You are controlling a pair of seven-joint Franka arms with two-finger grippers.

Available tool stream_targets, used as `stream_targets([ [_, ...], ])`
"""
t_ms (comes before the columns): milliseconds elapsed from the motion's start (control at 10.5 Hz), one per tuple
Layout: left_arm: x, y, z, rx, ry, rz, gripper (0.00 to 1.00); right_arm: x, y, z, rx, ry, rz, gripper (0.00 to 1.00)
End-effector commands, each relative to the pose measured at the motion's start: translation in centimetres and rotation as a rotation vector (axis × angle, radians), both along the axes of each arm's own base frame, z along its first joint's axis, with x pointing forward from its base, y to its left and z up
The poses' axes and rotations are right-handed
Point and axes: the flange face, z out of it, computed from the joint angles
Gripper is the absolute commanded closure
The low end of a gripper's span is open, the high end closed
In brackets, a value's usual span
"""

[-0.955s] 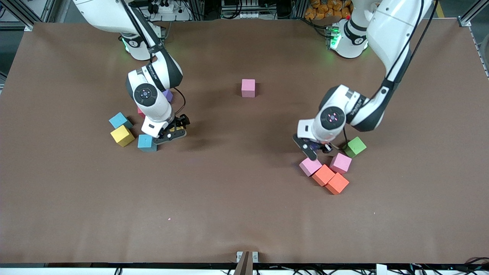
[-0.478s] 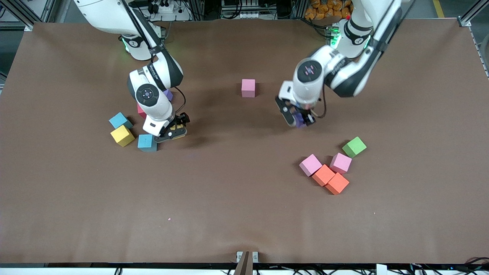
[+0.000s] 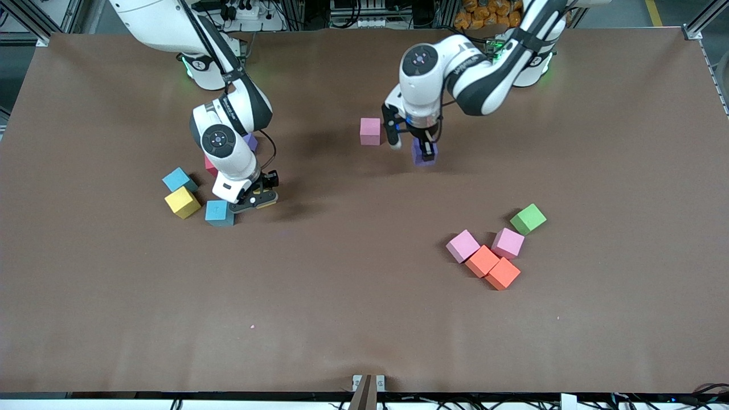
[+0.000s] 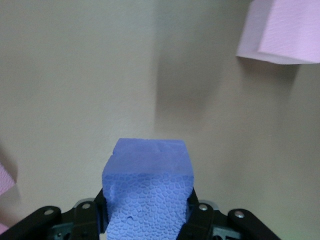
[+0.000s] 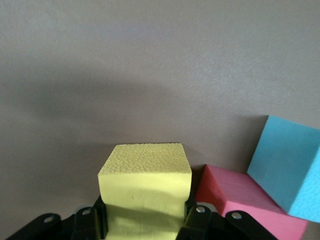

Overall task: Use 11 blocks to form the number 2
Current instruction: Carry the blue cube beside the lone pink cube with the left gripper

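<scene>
Blocks are barely gathered, I'd say. My left gripper point(image 3: 411, 149) is clamped on a purple block point(image 3: 424, 154), just beside the lone pink block point(image 3: 370, 131) mid-table. My right gripper point(image 3: 259, 196) is closed on a yellow block point(image 5: 146, 187) by the blue block point(image 3: 218, 211) cluster. No digit yet; pink and orange blocks point(image 3: 492, 267) wait untouched beside the green cube point(image 3: 528, 218).

Lone pink foam cube point(image 3: 370, 131) mid-table; purple foam cube point(image 3: 424, 152) just beside it, twd left arm's end, slightly nearer front cam.
</scene>
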Motion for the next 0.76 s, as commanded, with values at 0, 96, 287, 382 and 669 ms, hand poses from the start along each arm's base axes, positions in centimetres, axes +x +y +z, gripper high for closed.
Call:
stream_targets([
  [0, -2.0, -0.8, -1.6, 0.015, 0.020, -0.079, 0.43, 1.1, -1.4, 3.6, -0.002, -0.023, -0.011, 0.48],
  [96, -2.7, -1.5, -2.4, 0.010, 0.030, -0.106, 0.43, 2.0, -2.2, 4.9, -0.007, -0.015, -0.032, 0.50],
  [287, -3.2, -2.0, -4.7, -0.017, 0.073, -0.101, 0.43, 3.5, -2.4, 7.1, -0.021, 0.002, -0.049, 0.50],
  [382, -4.0, -2.5, -5.3, -0.017, 0.088, -0.097, 0.43, 4.2, -2.9, 7.9, -0.014, -0.020, -0.065, 0.50],
  [669, -8.4, -5.1, -7.3, 0.001, 0.120, -0.063, 0.43, 4.6, -2.8, 8.5, 0.000, -0.033, -0.091, 0.53],
])
